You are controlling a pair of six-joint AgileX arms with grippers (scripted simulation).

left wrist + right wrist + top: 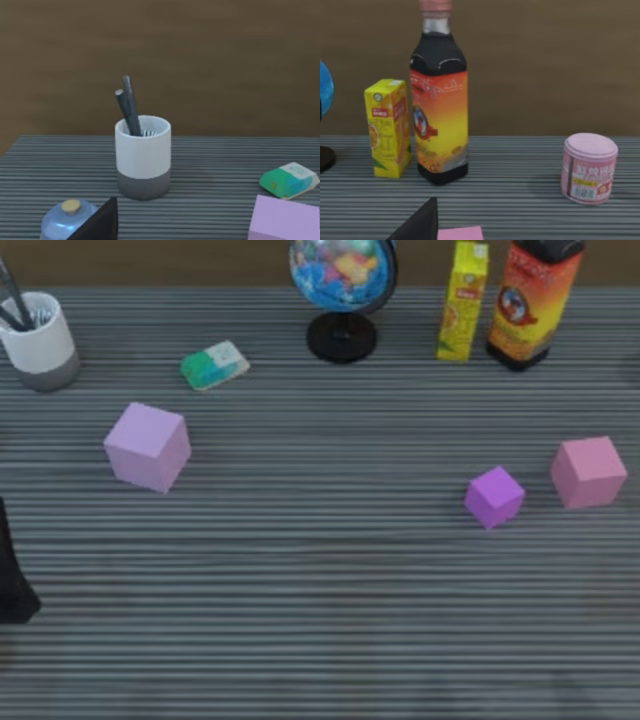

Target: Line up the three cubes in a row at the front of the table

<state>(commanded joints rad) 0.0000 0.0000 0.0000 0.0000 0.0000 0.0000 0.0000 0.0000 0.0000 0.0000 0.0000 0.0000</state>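
Note:
Three cubes sit apart on the striped table. The large pale lilac cube is at the left, and one corner of it shows in the left wrist view. The small vivid purple cube is right of the middle, with the medium pink cube just right of it. In the right wrist view the pink cube's top lies beside a dark part of my right gripper. My left arm is parked at the table's left edge, away from the lilac cube. My right arm is outside the top view.
Along the back stand a white-and-grey cup of pens, a green-and-white eraser block, a globe, a yellow juice carton and a dark sauce bottle. A blue bell and a pink can show only in the wrist views.

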